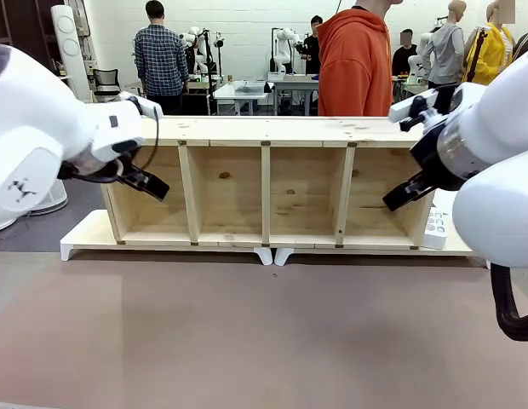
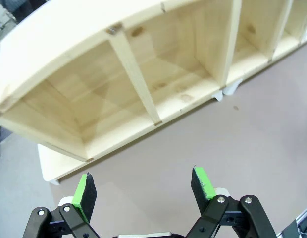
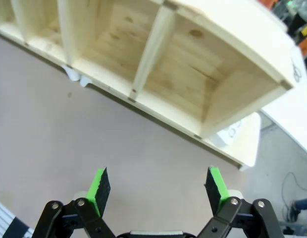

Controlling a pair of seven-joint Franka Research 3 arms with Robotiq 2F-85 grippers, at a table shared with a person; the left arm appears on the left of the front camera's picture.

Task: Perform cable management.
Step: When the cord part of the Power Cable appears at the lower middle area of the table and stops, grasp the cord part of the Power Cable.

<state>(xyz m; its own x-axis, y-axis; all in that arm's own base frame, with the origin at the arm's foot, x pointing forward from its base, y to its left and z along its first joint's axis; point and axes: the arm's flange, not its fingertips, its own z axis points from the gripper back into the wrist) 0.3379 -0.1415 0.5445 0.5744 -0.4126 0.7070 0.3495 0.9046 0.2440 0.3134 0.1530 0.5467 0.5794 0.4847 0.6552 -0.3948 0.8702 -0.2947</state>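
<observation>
Brown surface [image 1: 264,341] is stretching out before a wooden shelf [image 1: 264,129]; the left hand [image 2: 143,186] and right hand [image 3: 157,184] are both hanging wide apart, gripping nothing. Can't tell where the cable is lying, so the tidying's looking unstarted.

No legible text, label, brand or number anywhere.

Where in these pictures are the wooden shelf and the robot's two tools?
wooden shelf [image 1: 264,130], front view, on its top board.
left tool [image 2: 143,187], left wrist view, midway between its open fingertips.
right tool [image 3: 157,184], right wrist view, midway between its open fingertips.
</observation>
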